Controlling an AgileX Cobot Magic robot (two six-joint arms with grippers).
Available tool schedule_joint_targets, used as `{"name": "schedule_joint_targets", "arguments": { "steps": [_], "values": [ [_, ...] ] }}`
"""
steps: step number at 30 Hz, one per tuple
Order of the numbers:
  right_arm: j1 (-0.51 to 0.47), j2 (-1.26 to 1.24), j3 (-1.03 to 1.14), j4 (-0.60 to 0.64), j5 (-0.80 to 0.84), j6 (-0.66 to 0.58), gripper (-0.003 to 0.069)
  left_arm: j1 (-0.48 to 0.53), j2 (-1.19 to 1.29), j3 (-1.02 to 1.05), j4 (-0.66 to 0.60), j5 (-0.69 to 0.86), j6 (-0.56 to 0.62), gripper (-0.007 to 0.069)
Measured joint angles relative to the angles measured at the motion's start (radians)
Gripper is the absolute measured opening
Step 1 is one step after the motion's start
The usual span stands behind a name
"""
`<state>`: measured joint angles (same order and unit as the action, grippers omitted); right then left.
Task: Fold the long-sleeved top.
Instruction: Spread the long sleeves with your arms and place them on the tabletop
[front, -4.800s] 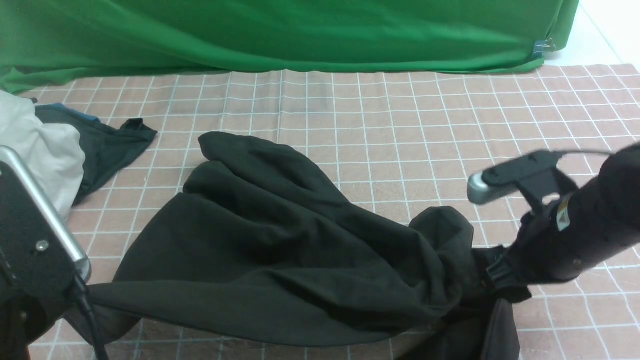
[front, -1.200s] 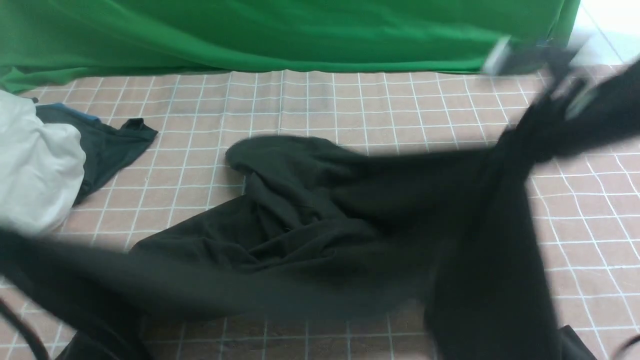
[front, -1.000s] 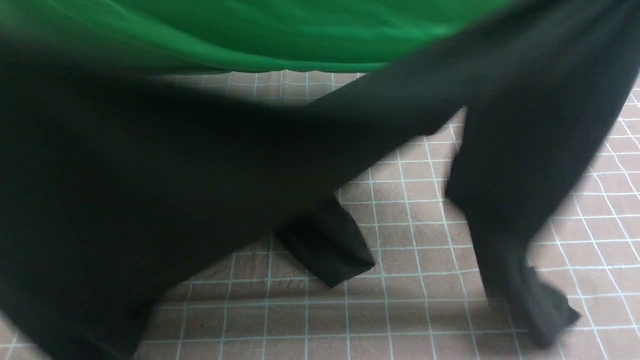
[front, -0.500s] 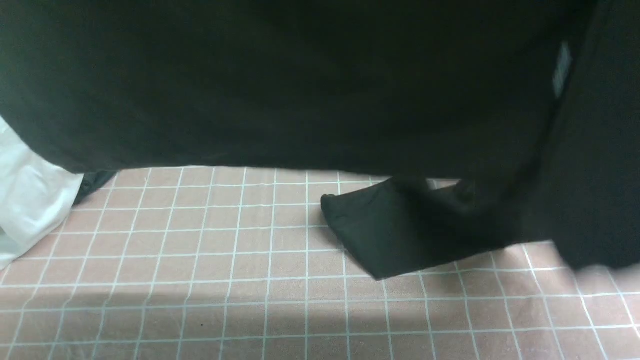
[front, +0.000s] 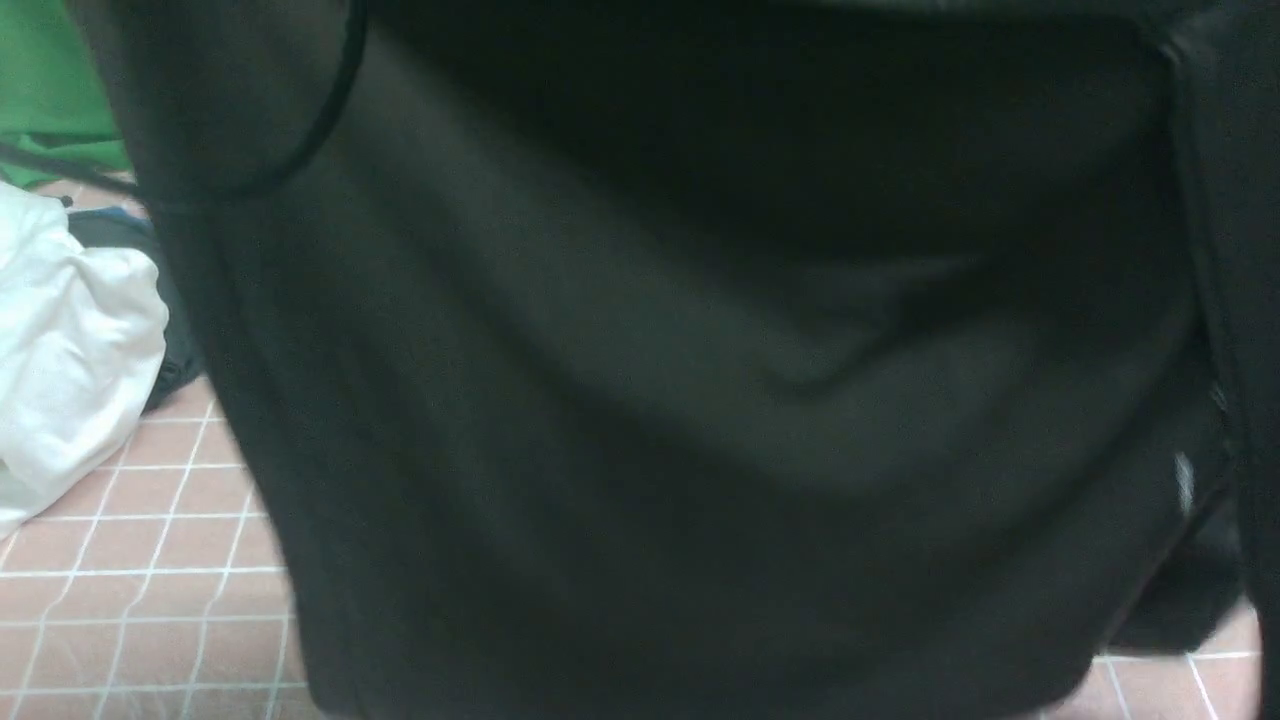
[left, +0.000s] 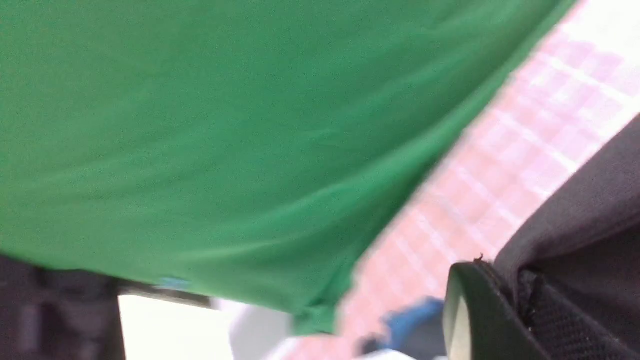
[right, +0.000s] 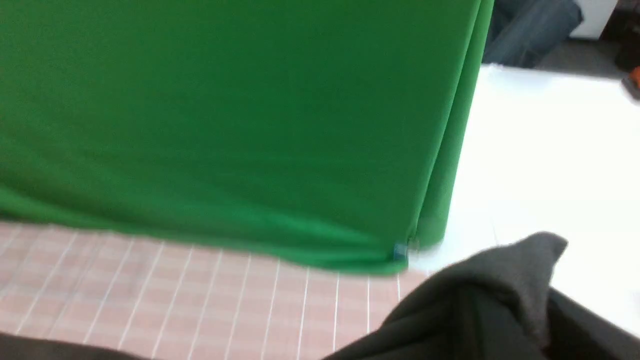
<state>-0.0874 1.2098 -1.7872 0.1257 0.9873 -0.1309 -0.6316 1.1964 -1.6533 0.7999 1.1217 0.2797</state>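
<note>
— What's on the left?

— A white garment (front: 70, 340) is heaped at the table's (front: 130, 600) left edge. The left gripper (left: 505, 295) is raised, with its fingers pressed together and pinching black cloth.

— And the long-sleeved top (front: 650, 400)?

— It hangs like a curtain over the table's middle, probably lifted to spread it flat for folding. On the right, the right gripper's fingers are buried in the cloth. They are closed, apparently pinching it too.

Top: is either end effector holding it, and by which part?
Both hold the top, lifted. Left end effector pinches a bunched edge; right end effector is buried in cloth. Which garment part: cannot tell.
</note>
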Motion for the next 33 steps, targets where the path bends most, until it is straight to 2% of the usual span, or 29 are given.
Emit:
{"name": "schedule_joint_targets", "arguments": {
  "steps": [3,6,8,12,15,22,27,33],
  "values": [
    [0.000,0.000,-0.014,0.005,-0.110,-0.006,0.0074,0.005,0.000,-0.086,0.072,-0.055,-0.024,0.0048],
    [0.000,-0.001,-0.058,0.006,-0.162,-0.021,0.0074,0.005,0.000,-0.183,0.085,-0.076,-0.028,0.0048],
    [0.000,-0.006,-0.127,0.010,-0.191,-0.029,0.0074,0.005,0.000,-0.318,0.087,-0.092,-0.027,0.0048],
    [0.000,-0.021,-0.285,0.022,-0.192,-0.050,0.0074,0.005,-0.003,-0.526,0.074,-0.135,-0.013,0.0048],
    [0.000,-0.046,-0.426,0.039,-0.176,-0.058,0.0074,0.005,-0.027,-0.653,0.006,-0.164,0.034,0.0048],
    [0.000,-0.104,-0.658,0.096,-0.134,-0.107,0.0074,0.005,-0.114,-0.692,-0.123,-0.189,0.179,0.0048],
    [0.000,-0.112,-0.769,0.108,-0.150,-0.129,0.0074,0.005,-0.129,-0.692,-0.119,-0.259,0.223,0.0048],
    [0.000,-0.069,-0.784,0.098,-0.155,-0.123,0.0074,-0.004,-0.085,-0.692,-0.086,-0.308,0.256,0.0048]
  ]
}}
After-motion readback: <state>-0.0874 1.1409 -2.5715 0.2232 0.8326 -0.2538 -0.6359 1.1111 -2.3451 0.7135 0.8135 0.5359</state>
